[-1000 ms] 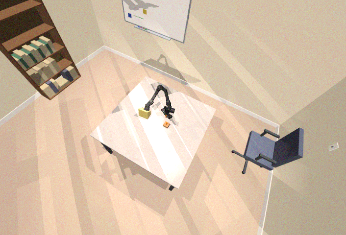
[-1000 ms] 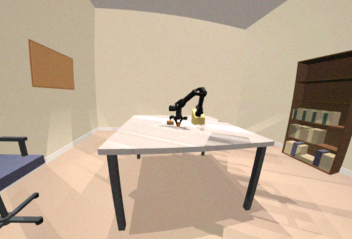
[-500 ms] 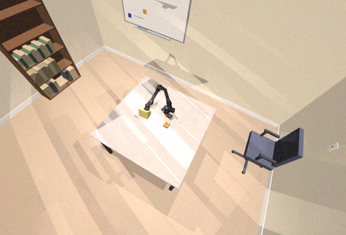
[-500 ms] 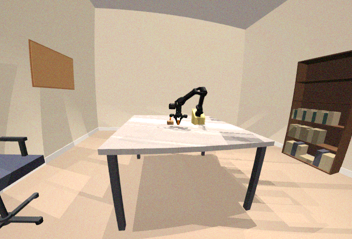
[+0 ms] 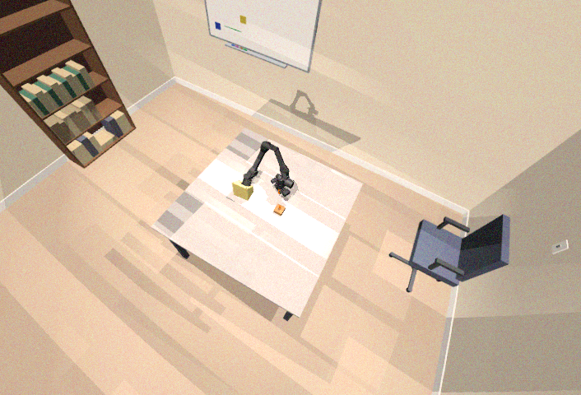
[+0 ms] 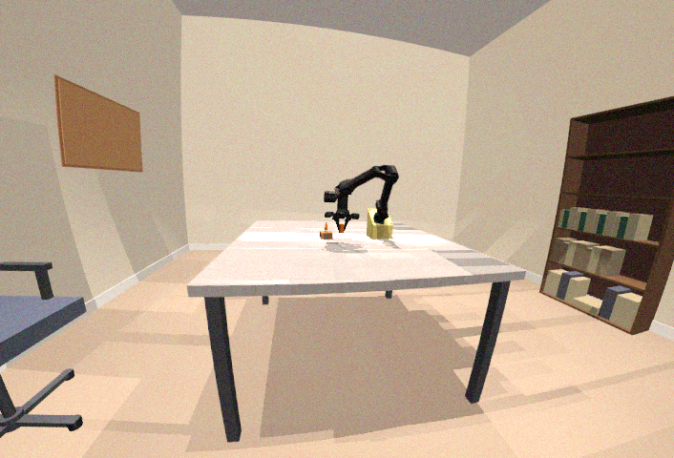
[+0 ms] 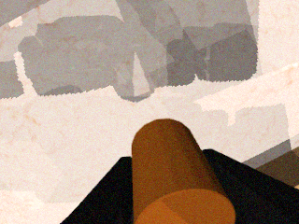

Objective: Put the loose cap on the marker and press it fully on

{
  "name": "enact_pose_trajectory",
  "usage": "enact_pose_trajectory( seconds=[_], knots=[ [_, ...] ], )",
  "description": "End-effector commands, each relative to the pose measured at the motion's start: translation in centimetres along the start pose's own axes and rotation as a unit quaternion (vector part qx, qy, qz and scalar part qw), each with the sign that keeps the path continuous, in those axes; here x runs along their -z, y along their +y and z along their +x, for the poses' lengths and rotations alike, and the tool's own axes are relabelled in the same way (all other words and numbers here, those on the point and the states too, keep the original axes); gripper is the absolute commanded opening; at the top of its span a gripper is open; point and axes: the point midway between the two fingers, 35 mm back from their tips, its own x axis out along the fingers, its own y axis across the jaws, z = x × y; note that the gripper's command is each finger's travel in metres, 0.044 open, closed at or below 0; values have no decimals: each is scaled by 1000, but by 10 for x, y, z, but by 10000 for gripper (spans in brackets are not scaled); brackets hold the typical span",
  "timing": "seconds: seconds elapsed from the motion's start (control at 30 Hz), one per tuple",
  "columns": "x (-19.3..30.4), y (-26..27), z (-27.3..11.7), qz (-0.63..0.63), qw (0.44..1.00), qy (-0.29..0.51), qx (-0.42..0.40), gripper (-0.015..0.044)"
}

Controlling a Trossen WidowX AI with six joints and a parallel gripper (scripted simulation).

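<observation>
Progress: early, grasp done | my gripper [image 6: 342,225] was clamped on the orange cap [image 7: 177,196], held just above the table [image 6: 348,270] | marker [image 6: 326,225] stood upright in its holder block [image 6: 326,234], just beside me, uncapped | left: carry cap over marker, seat it, press until it clicks, pull arm away.

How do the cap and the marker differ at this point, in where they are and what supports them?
The cap is gripped in the gripper, hanging above the table; the marker stands upright in its holder block on the table. The cap sits beside the marker, not over it, so the marker is uncapped. The cap fills the wrist view; the marker does not show there. Both look orange.
</observation>
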Motion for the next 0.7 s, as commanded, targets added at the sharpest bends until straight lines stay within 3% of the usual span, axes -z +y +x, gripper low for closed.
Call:
enact_pose_trajectory(
  seconds=[0.0, 0.67],
  knots=[
    [1, -2, -5, -3, 1000, 1, 2, 0],
    [31, -56, -30, 1, 1000, 7, 9, 0]
  ],
)
